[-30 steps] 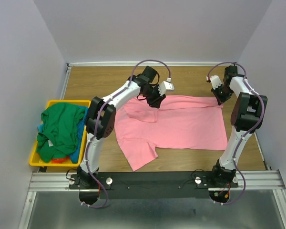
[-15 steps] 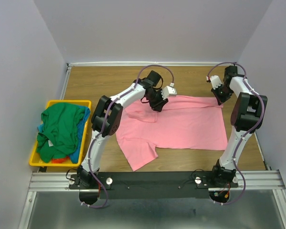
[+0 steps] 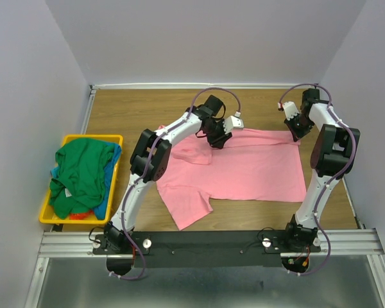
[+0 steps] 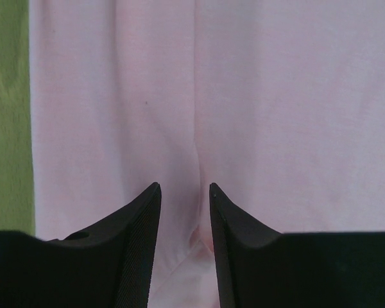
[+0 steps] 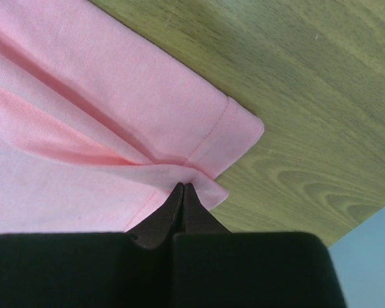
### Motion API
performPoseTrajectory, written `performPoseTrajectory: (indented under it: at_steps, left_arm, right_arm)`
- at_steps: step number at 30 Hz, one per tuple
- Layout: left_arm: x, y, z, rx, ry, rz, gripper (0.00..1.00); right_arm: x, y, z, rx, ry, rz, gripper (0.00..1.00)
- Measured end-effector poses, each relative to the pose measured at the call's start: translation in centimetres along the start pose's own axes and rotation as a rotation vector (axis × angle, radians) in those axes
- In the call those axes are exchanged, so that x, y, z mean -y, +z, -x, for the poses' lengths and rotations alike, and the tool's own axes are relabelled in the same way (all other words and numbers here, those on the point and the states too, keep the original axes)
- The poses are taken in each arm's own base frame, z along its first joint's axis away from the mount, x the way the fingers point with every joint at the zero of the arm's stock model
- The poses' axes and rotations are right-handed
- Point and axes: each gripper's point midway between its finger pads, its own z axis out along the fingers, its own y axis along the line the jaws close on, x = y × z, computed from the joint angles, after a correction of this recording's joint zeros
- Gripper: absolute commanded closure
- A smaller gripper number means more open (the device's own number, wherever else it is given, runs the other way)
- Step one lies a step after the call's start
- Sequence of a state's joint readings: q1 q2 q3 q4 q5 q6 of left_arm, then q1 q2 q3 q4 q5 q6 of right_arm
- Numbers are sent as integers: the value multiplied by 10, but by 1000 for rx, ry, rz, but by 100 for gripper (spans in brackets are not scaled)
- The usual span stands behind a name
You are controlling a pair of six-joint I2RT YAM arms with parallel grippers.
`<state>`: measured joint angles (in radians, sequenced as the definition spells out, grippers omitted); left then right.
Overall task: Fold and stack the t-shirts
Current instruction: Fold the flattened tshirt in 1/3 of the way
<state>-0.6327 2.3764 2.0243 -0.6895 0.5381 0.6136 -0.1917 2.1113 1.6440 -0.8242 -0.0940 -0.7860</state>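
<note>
Pink t-shirt point(image 3: 244, 170) lies spread on the wooden table point(image 3: 135, 109) between my arms, one sleeve toward the near edge. From above, my left gripper point(image 3: 217, 138) is low over its far edge near the folded-in sleeve, and my right gripper point(image 3: 294, 131) sits at its far right corner. A green t-shirt point(image 3: 80, 176) is heaped in the yellow bin point(image 3: 83, 138), well apart at the left.

At my left wrist, the left gripper point(image 4: 184, 187) stands partly open, with a soft crease of the pink t-shirt point(image 4: 276, 115) running into the gap. I judge it is not pinching.

At my right wrist, the right gripper point(image 5: 181, 186) is closed tight on the stitched hem of the pink t-shirt point(image 5: 83, 128), just inside the corner. That probably anchors this side for the fold.
</note>
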Motion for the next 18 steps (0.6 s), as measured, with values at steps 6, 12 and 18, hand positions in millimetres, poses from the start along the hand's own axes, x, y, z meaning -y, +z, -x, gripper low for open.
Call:
performPoseTrajectory:
  at_steps: [6, 12, 18]
  left_arm:
    - [1, 7, -7, -17, 1, -9, 72]
    - [1, 7, -7, -21, 11, -11, 97]
    - [1, 7, -8, -21, 14, -12, 100]
  right_arm:
    - [0, 0, 0, 0, 0, 1, 97]
    - [0, 0, 0, -1, 0, 1, 97]
    - [0, 1, 0, -2, 0, 2, 98]
